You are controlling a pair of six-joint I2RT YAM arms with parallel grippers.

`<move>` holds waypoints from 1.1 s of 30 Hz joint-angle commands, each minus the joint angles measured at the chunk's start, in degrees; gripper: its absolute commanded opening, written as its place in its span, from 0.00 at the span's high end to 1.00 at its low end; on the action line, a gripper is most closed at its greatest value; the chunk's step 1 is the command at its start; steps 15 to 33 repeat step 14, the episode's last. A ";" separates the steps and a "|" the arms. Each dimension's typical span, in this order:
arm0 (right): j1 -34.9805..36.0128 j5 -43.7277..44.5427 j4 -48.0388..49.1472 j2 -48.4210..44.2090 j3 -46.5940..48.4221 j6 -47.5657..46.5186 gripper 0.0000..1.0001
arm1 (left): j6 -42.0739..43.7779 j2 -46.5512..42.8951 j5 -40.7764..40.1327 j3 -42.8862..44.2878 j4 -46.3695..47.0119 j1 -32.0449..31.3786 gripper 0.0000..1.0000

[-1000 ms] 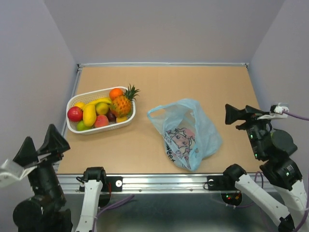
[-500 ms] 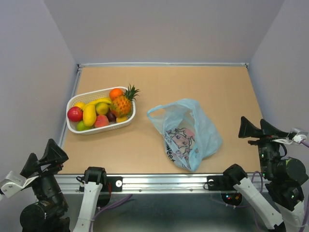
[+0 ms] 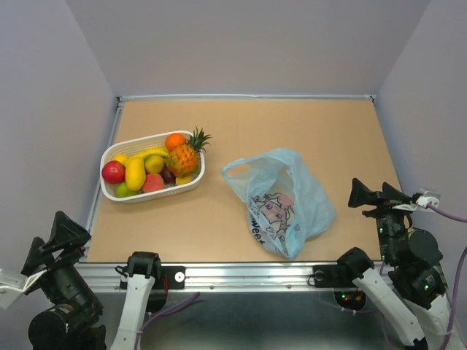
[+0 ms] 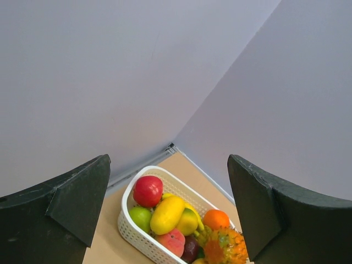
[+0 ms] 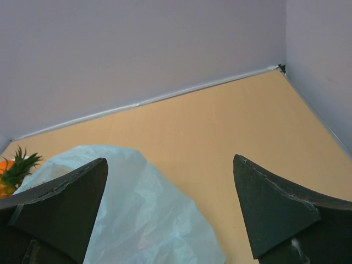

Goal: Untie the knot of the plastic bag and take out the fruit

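You have bright, even, diffuse light in all three views. Shadows on the counter are faint and soft-edged, with only a thin rim under the plastic bag. The overhead view is sharp throughout. At each wrist, the near black fingers read dark, with little surface detail.

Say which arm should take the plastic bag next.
Right, probably: the right claw, open, is close beside the plastic bag; the left claw hangs beyond the table edge, farther off.
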 commanded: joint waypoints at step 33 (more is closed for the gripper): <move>0.21 0.19 2.08 -0.97 -3.28 -0.38 0.00 | 0.04 -11.41 0.66 -5.29 7.56 -0.26 0.02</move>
